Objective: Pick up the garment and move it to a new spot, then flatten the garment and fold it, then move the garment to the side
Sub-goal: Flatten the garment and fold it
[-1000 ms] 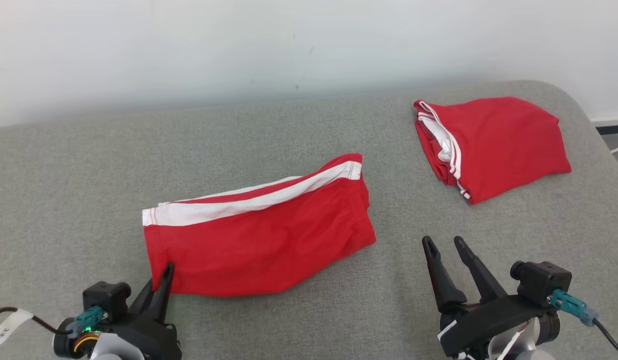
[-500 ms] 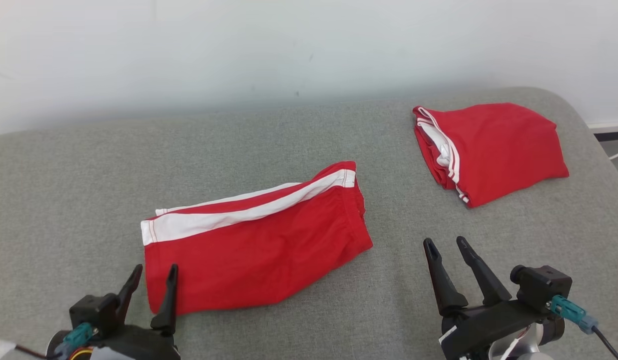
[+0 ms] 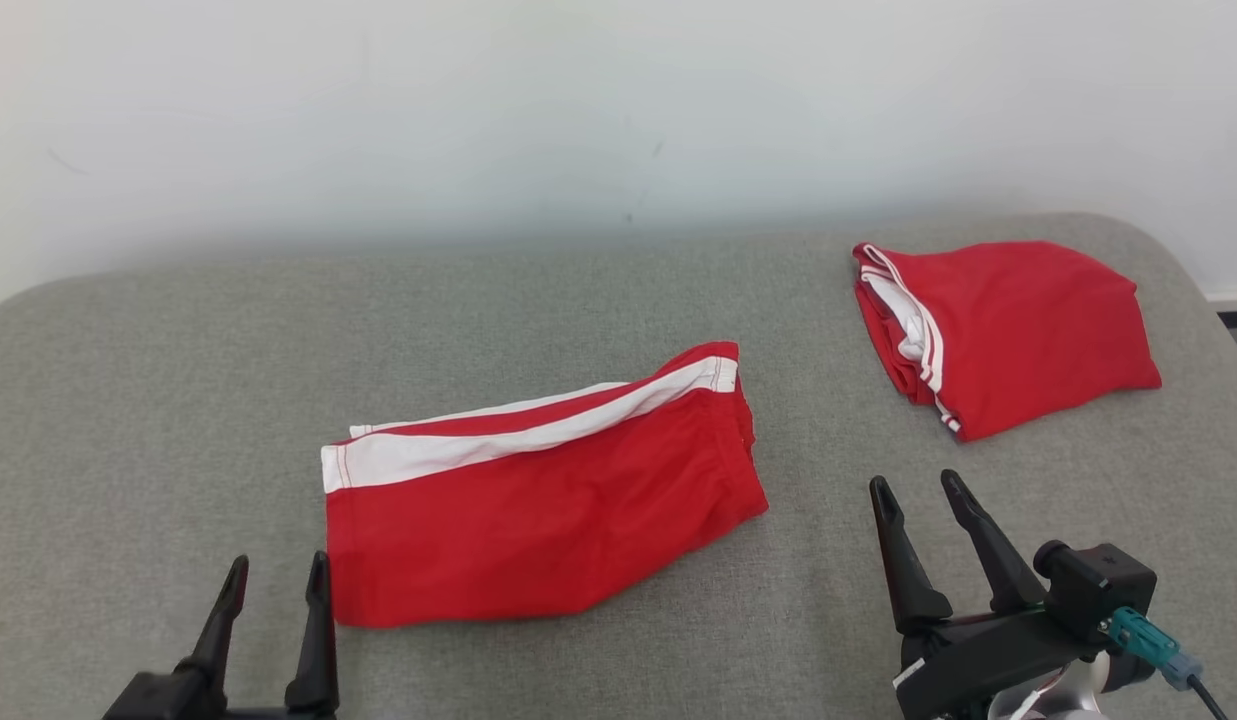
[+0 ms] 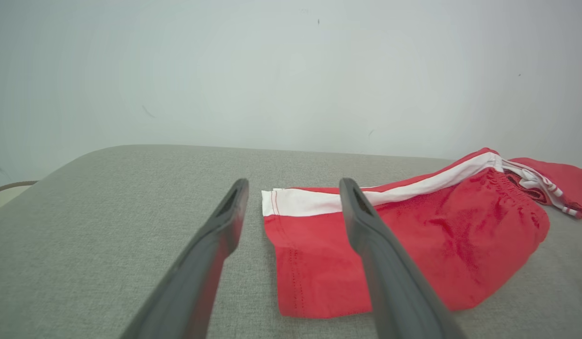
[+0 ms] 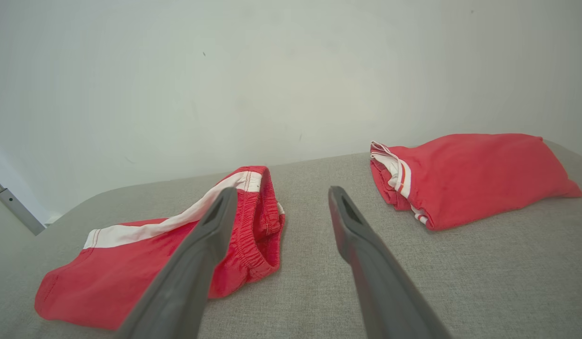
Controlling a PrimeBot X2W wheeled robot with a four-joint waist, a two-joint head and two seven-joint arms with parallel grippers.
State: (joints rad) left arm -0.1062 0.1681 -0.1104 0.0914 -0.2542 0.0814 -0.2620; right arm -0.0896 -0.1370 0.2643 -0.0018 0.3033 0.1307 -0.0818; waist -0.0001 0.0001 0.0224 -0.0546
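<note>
**Left gripper [image 3: 280,558] and right gripper [image 3: 917,479] wide and empty; shorts [image 3: 538,520] flat at mid-cushion**

At the lower left of your head view, the left gripper points up the picture with its two fingers spread wide and nothing between them. Its right fingertip stands just beside the near left corner of the shorts. It does not touch the cloth.

The red shorts lie flat on the grey cushion [image 3: 158,400], near its middle. They are doubled over lengthwise, with a white stripe along the far edge. The leg hem is at the left. The gathered waistband is at the right and sits slightly raised, as your right wrist view shows.

Right of the shorts and apart from them, the right gripper hangs over bare cushion. Its fingers are set wide, it holds nothing, and it tilts a little to the left.

Beyond it, near the far right corner of the cushion, lies a folded red bundle [image 3: 1038,330]. White-striped layers show at its left edge. It is well apart from the shorts. A pale wall [image 3: 578,100] runs behind the cushion.
</note>
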